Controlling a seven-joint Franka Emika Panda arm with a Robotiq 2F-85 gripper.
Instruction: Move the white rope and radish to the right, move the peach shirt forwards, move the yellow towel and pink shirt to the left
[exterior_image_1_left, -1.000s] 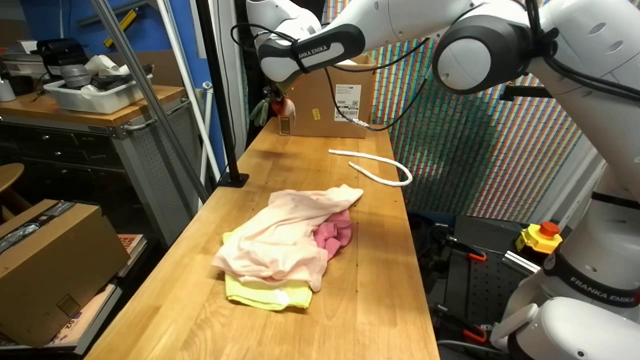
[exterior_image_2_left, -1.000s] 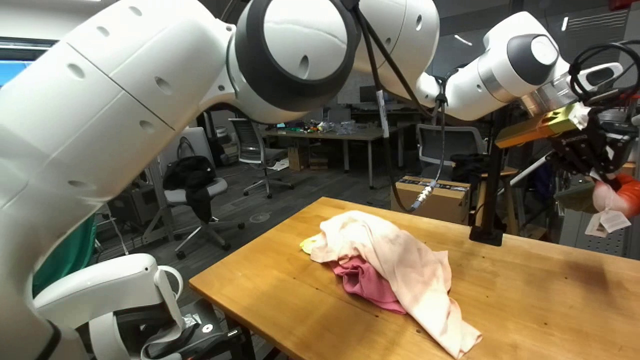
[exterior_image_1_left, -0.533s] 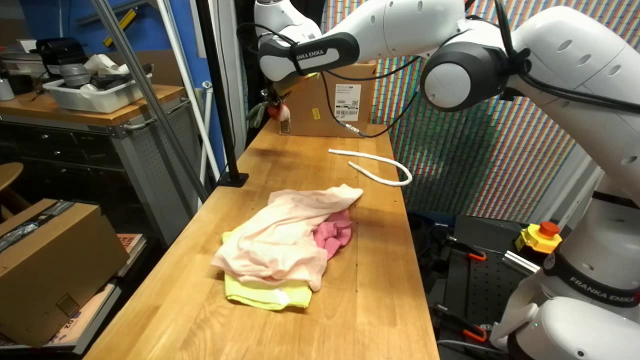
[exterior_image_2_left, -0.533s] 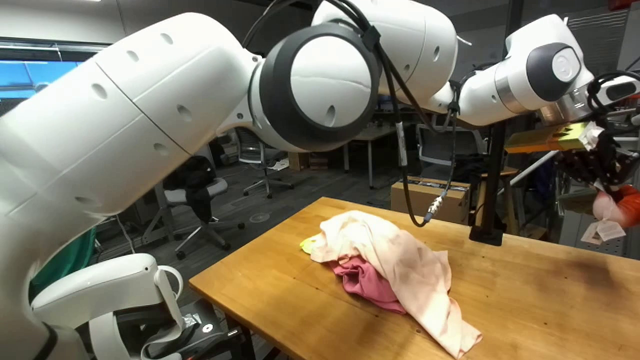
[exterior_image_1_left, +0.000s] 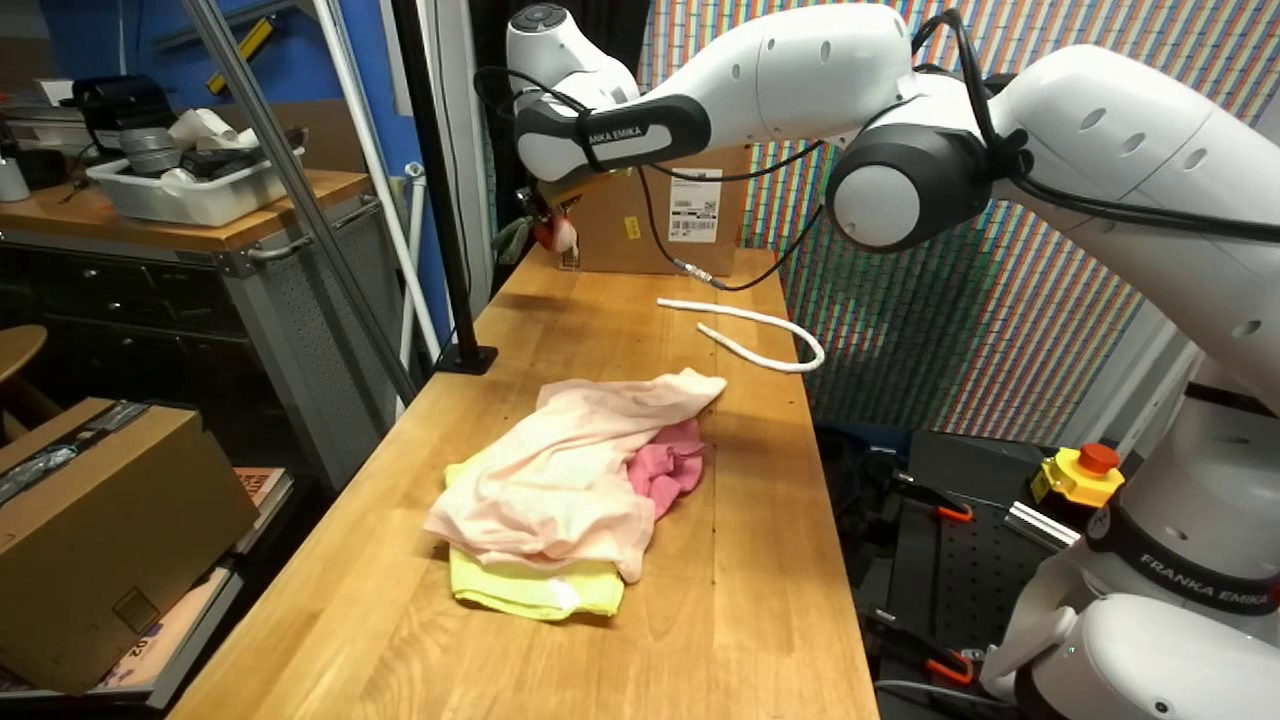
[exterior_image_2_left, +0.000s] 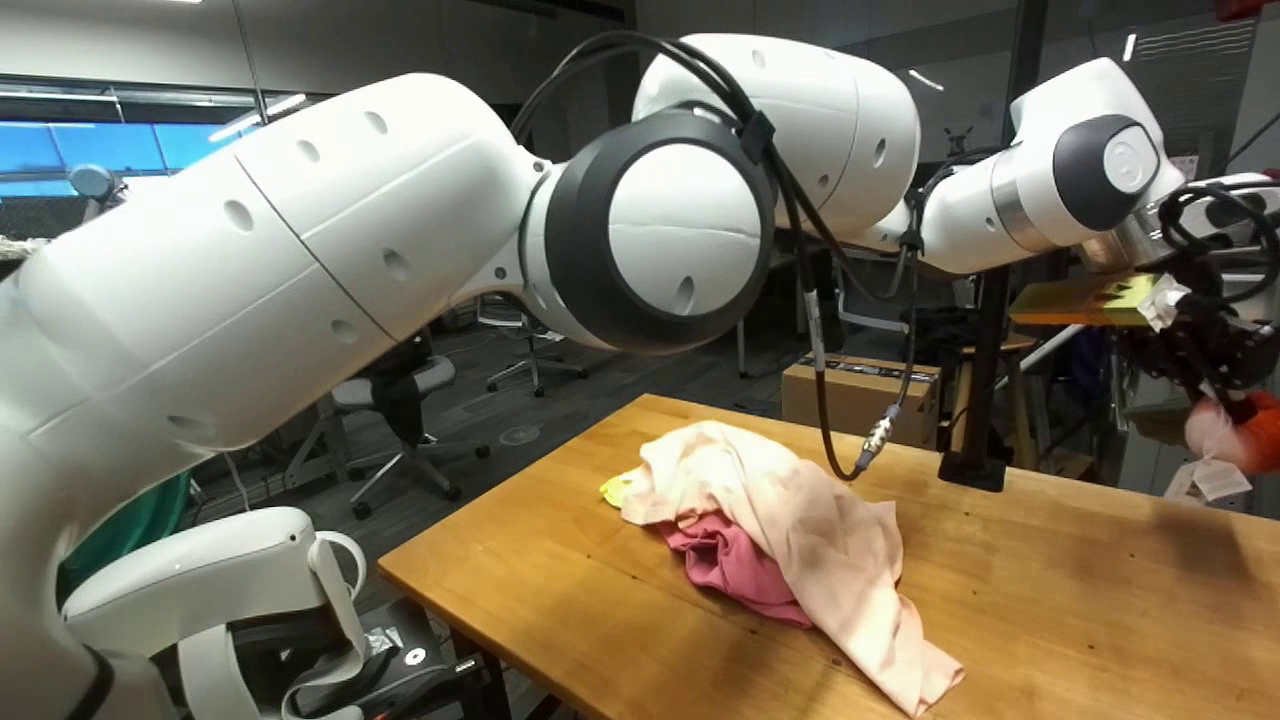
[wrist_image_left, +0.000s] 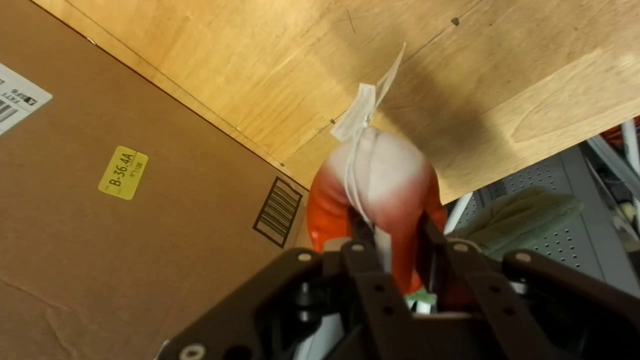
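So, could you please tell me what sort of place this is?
Most likely a robotics lab or workshop: an exterior view shows a Franka Emika arm, a red-and-yellow emergency-stop button and a wood-topped workbench with drawers.

“B-36.4A” on yellow label (wrist_image_left: 123, 173), on cardboard box (wrist_image_left: 150, 235); “FRANKA EMIKA” on black band (exterior_image_1_left: 1185, 570)

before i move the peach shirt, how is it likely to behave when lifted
The peach shirt will probably hang limp, since it lies in loose folds. It may drag the pink shirt or yellow towel along, as it drapes over both.
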